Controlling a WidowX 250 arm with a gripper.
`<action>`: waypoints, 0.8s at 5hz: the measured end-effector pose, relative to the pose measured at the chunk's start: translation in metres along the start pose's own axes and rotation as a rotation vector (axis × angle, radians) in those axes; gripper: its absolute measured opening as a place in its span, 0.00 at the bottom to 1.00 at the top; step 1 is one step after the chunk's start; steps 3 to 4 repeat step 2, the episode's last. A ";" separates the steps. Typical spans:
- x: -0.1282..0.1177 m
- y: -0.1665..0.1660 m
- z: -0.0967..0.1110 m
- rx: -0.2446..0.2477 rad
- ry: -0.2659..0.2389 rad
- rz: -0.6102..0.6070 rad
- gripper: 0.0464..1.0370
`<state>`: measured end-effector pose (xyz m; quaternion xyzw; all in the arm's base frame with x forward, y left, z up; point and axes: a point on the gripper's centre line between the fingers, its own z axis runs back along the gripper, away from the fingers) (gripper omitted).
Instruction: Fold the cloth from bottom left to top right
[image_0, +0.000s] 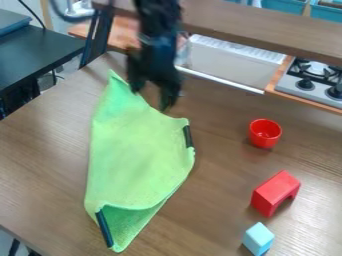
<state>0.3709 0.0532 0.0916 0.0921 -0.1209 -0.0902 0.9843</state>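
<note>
Observe brown wood-grain table bearing light-green fabric cloth, left of centre, with black strips at right edge and lower left. See black two-finger gripper, blurred, near cloth's upper end, with fingers spread apart. Note on right, descending: red round cup, red arch-shaped block, light-blue block. Log beyond: grey toy stove, light-blue bins; at upper left, black-topped table.

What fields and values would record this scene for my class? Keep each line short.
surface: brown wooden table
cloth: green, partly folded, uneven
cloth edges: dark strips at right and lower left
gripper: open, near the cloth's top end
right side of view: red cup, red arched block, light blue block
</note>
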 end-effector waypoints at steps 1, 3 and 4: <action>-0.021 0.024 0.015 0.027 -0.011 -0.301 0.96; -0.042 0.044 0.014 -0.033 0.000 -0.538 0.96; -0.042 0.044 0.014 -0.033 0.000 -0.538 0.96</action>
